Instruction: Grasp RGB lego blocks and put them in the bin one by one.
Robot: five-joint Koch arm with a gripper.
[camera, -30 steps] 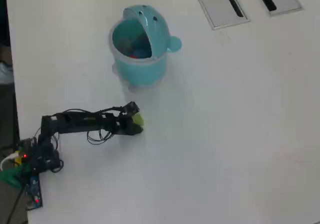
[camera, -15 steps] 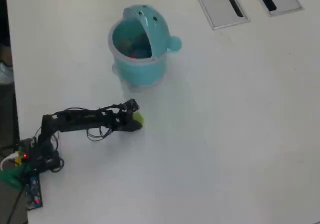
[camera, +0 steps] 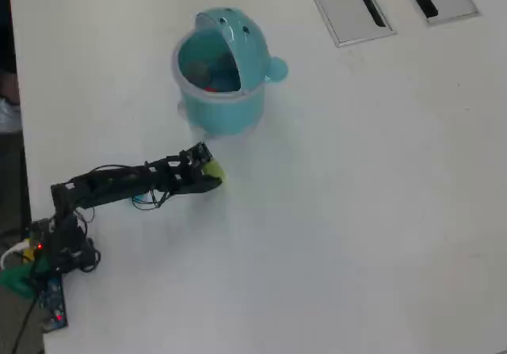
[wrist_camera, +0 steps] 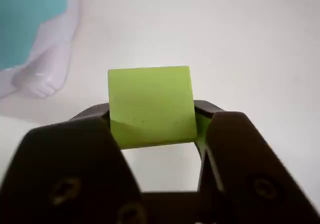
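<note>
My gripper (wrist_camera: pixel 152 116) is shut on the yellow-green lego block (wrist_camera: pixel 151 106); its black jaws press the block's left and right sides. In the overhead view the gripper (camera: pixel 207 170) holds the block (camera: pixel 214 169) just below the turquoise bin (camera: pixel 226 104), whose domed lid (camera: pixel 230 23) is flipped open. Something red (camera: pixel 207 86) and something blue show inside the bin. In the wrist view the bin's wall (wrist_camera: pixel 25 18) and a pale foot (wrist_camera: pixel 42 78) are at the top left.
The white table (camera: pixel 356 211) spreads to the right. Two grey slotted panels (camera: pixel 348 5) lie at the top right. The arm's base and cables (camera: pixel 47 251) are at the left edge.
</note>
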